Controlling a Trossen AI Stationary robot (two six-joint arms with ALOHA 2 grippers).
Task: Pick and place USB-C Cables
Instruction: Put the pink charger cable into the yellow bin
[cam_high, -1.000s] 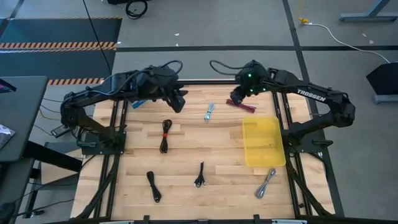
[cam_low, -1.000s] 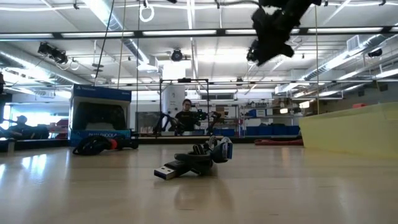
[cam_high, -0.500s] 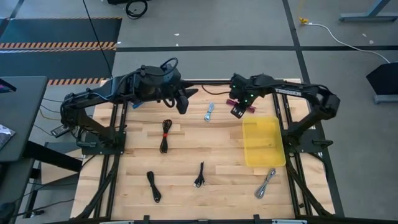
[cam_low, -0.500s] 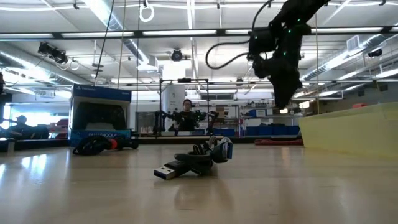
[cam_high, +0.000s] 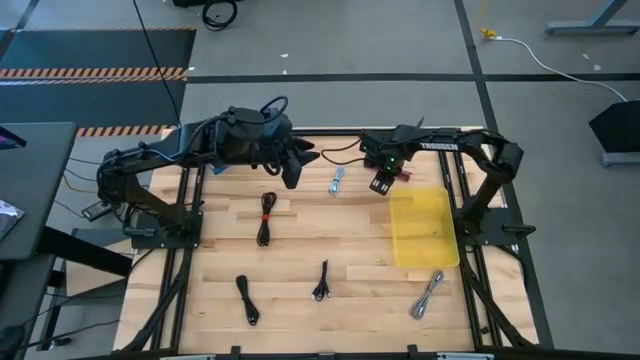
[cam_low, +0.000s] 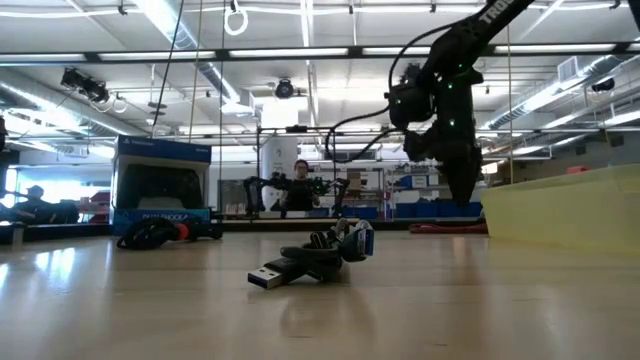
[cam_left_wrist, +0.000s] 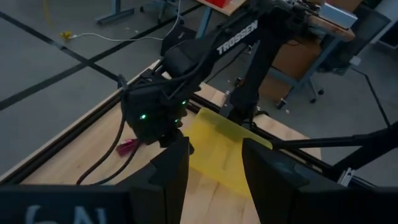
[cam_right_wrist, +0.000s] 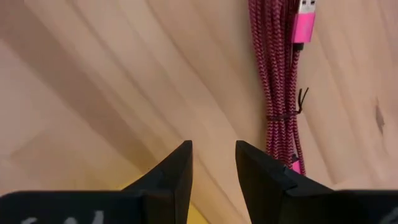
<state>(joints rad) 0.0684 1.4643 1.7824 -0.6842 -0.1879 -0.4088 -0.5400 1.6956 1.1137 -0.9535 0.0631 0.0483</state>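
Note:
The maroon cable lies flat on the wood near the table's far edge, right beside my right gripper. That gripper is open and points down just above the table, touching nothing. In the high view my right gripper covers most of this cable. My left gripper hovers open over the far left part of the table. A pale blue-white cable lies between the two grippers. Black cables and a silver-grey one lie nearer.
A yellow tray sits on the table's right side, just on the near side of my right gripper. A blue box stands at the far left. The long white cord with a yellow end lies on the floor beyond the table.
My right gripper has come down from high above the table and a little toward the near edge, ending low beside the maroon cable, with its arm folded in. My left gripper has shifted slightly toward the table's right. No cable has moved.

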